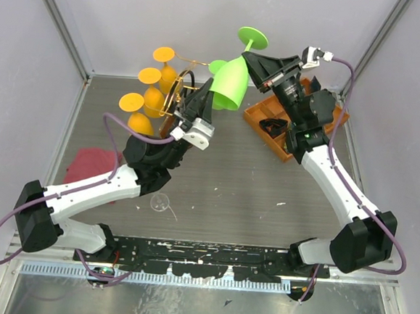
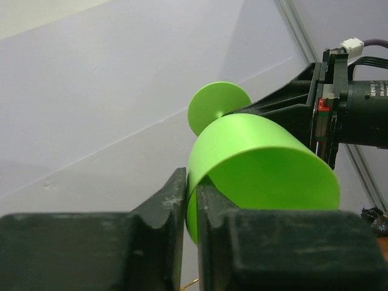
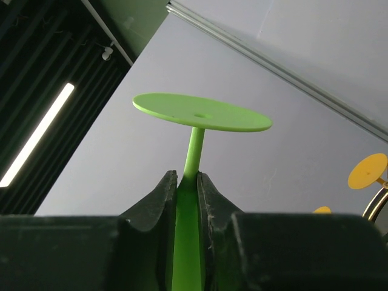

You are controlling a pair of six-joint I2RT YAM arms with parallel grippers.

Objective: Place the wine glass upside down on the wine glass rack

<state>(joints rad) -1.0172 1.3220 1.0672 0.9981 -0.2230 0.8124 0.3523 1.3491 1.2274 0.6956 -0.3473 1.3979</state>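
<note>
A green wine glass (image 1: 229, 82) hangs in the air upside down, foot (image 1: 253, 37) up, beside the rack. My left gripper (image 1: 203, 102) is shut on the rim of its bowl (image 2: 267, 163), one finger inside and one outside (image 2: 192, 188). My right gripper (image 1: 248, 58) is shut on the stem next to the bowl, fingers either side (image 3: 188, 182). The wine glass rack (image 1: 177, 89), gold wire with a dark hoop, stands at the back left and holds several yellow-orange glasses (image 1: 153, 98) upside down.
An orange compartment tray (image 1: 260, 117) lies at the back right under the right arm. A red cloth (image 1: 89, 166) lies on the left. A small clear round thing (image 1: 160, 203) lies near the front middle. Grey walls enclose the table.
</note>
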